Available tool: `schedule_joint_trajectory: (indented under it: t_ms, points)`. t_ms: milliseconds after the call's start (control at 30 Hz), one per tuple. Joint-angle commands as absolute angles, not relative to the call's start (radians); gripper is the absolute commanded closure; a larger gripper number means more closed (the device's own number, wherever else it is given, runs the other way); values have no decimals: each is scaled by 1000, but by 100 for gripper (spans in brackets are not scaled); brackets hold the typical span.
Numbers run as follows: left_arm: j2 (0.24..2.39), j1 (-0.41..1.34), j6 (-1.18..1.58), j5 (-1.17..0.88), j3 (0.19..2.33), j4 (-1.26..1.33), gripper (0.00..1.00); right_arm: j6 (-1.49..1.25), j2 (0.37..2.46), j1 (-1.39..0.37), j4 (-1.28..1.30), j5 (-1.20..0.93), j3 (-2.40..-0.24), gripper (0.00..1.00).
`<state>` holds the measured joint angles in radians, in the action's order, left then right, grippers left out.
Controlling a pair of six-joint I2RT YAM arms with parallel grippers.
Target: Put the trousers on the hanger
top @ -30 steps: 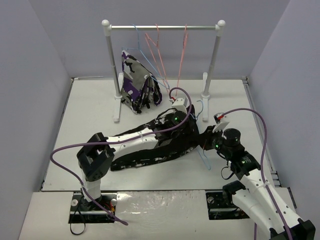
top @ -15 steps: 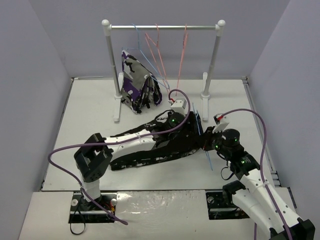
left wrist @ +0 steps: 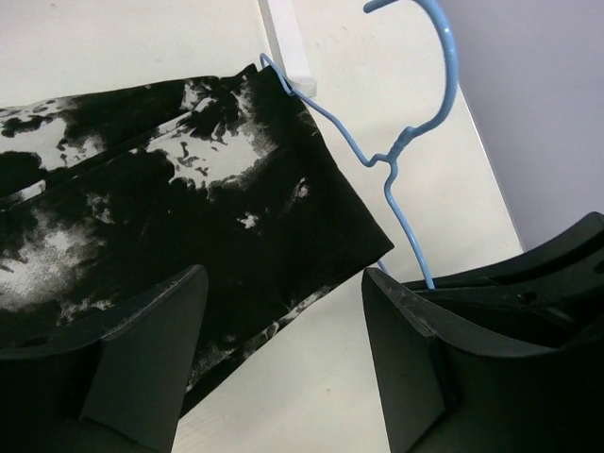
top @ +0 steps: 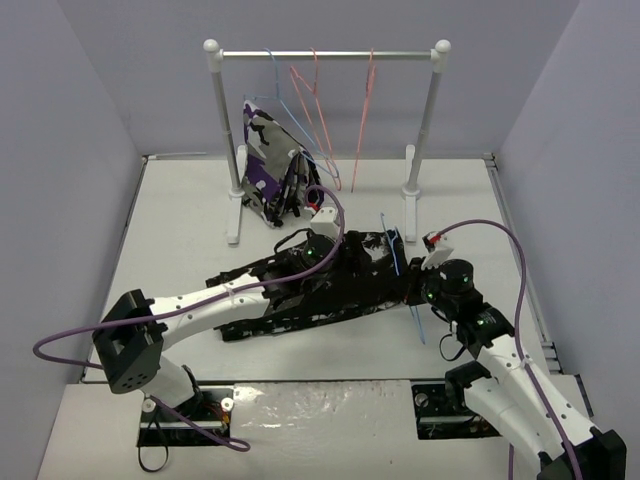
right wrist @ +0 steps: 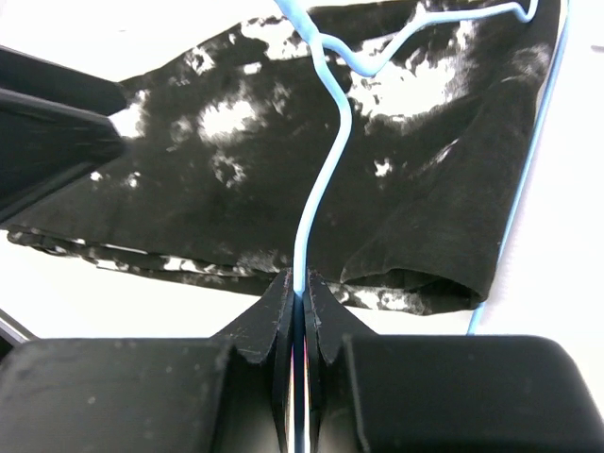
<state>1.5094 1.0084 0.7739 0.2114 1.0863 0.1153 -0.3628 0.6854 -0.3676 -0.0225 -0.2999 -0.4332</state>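
Note:
The black, white-splotched trousers (top: 290, 305) lie stretched across the table, their right end (left wrist: 189, 189) at the light-blue hanger (top: 398, 255). My right gripper (top: 420, 290) is shut on one of the hanger's arms, just at the trousers' edge (right wrist: 283, 160). The hanger's hook (left wrist: 444, 66) points away over bare table, and one of its arms runs along the fabric's edge, with part of the frame hidden by cloth. My left gripper (top: 345, 255) hovers over the trousers' end with its jaws open and nothing between the fingers (left wrist: 151, 349). In the right wrist view the gripper (right wrist: 300, 283) pinches the wire.
A white clothes rack (top: 330, 55) stands at the back with pink-red hangers (top: 315, 90) on its rail. A purple, white and black garment (top: 270, 175) hangs at its left end. The rack's feet (top: 410, 190) stand just behind the hanger. Grey walls close in both sides.
My left gripper has opened, let go of the trousers and drawn back to the left. The right gripper has stayed shut on the hanger, which now stands a little further from the rack foot.

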Motion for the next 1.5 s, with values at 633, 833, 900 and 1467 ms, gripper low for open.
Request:
schedule_joint_trajectory:
  t_ms: [633,833,900,1467]
  points:
    - [1675,1006,797,143,1327,134,34,-434,797,-373,-258,-359,-319,100]
    - [1761,1009,833,172,1434,59,34,-433,796,-373,-260,-357,-317,100]
    - [1794,1008,842,175,1455,59,34,-432,796,-373,-262,-357,-316,100]
    - [1886,1006,874,263,1566,8,82,-428,797,-374,-263,-352,-316,100]
